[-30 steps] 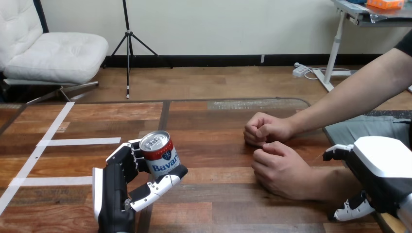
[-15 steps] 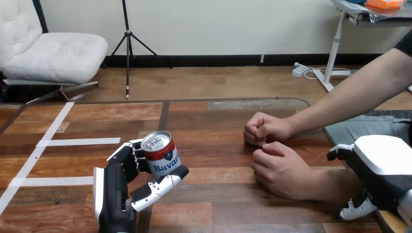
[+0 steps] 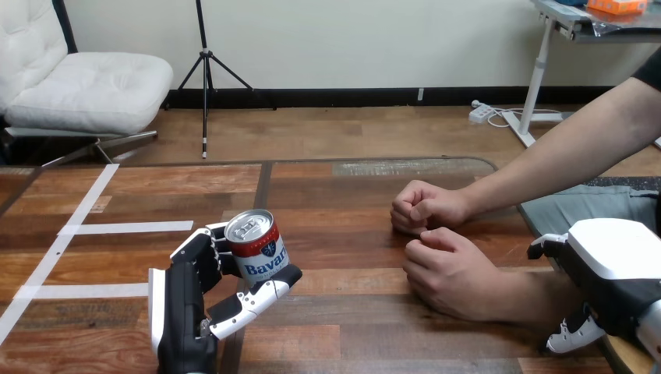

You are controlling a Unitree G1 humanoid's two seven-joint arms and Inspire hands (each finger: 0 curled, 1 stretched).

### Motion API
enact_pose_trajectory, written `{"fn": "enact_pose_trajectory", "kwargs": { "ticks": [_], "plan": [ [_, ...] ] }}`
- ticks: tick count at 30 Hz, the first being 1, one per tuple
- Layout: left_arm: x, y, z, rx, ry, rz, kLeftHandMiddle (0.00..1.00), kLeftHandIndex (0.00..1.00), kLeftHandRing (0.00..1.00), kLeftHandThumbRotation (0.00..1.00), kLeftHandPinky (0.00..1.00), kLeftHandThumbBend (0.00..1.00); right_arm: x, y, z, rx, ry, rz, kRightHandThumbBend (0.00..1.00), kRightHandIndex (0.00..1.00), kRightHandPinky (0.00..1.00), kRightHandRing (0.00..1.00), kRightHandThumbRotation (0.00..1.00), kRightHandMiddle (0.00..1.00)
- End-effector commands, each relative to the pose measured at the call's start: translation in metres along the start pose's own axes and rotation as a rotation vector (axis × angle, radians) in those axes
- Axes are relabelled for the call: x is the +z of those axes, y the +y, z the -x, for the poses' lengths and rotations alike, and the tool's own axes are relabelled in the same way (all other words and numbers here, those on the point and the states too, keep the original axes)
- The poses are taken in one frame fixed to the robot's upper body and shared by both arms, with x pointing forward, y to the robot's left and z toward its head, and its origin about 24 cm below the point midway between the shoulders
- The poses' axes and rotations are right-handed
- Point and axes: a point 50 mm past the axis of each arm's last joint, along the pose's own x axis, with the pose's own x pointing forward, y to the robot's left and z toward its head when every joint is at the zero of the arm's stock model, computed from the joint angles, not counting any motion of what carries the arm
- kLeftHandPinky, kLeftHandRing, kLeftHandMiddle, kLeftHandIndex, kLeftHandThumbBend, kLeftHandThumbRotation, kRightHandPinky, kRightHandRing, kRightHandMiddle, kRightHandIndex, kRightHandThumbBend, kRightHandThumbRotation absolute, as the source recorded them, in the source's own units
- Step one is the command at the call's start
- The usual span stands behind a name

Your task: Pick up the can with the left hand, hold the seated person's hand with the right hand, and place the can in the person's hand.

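- Around the can the fingers of our left hand curl at its left side. The thumb crosses under its front, so the can is clamped between them.
- Gripped this way, the can stands nearly upright with its top leaning a little left, left of the table's middle. We cannot tell whether its base touches the wood.
- Left of that hand, white tape strips lie flat on the table, well apart from the can.
- Right of the can we have a bare stretch of wood as far as the person's nearer hand.
- That nearer hand rests on the table as a loose fist, with the person's farther hand fisted just beyond it. The two are close against each other.
- Past the can the wood is bare up to the table's far edge.
- Our right hand sits at the table's right edge, over the forearm behind the nearer hand. It does not grip that forearm.
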Motion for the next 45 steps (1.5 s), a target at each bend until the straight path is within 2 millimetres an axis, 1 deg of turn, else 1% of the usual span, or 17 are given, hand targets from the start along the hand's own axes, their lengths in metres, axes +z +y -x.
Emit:
{"fn": "enact_pose_trajectory", "kwargs": {
  "ticks": [1,9,15,24,36,45],
  "plan": [
    [0.02,-0.005,-0.018,-0.01,-0.131,0.017,0.48,0.55,0.44,0.0,0.45,0.58,0.003,-0.02,-0.007,-0.069,-0.009,0.046,0.91,0.8,0.82,0.83,0.13,0.83],
    [0.021,-0.005,-0.018,-0.008,-0.13,0.034,0.48,0.55,0.43,0.0,0.44,0.58,0.004,-0.021,-0.01,-0.068,-0.004,0.065,0.9,0.81,0.83,0.84,0.14,0.84],
    [0.021,-0.005,-0.018,-0.005,-0.131,0.033,0.48,0.55,0.43,0.0,0.44,0.58,0.004,-0.021,-0.012,-0.069,-0.008,0.08,0.91,0.8,0.82,0.83,0.14,0.83],
    [0.021,-0.005,-0.018,-0.001,-0.13,0.036,0.47,0.55,0.43,0.0,0.44,0.58,0.005,-0.022,-0.016,-0.067,-0.011,0.093,0.9,0.8,0.81,0.83,0.16,0.83],
    [0.021,-0.004,-0.018,-0.002,-0.128,0.031,0.48,0.55,0.43,0.0,0.45,0.58,0.005,-0.023,-0.022,-0.075,-0.033,0.104,0.91,0.78,0.78,0.81,0.16,0.81],
    [0.021,-0.004,-0.017,-0.001,-0.123,0.037,0.47,0.55,0.43,0.0,0.45,0.56,0.006,-0.024,-0.027,-0.071,-0.045,0.085,0.9,0.78,0.77,0.8,0.13,0.81]
  ]
}}
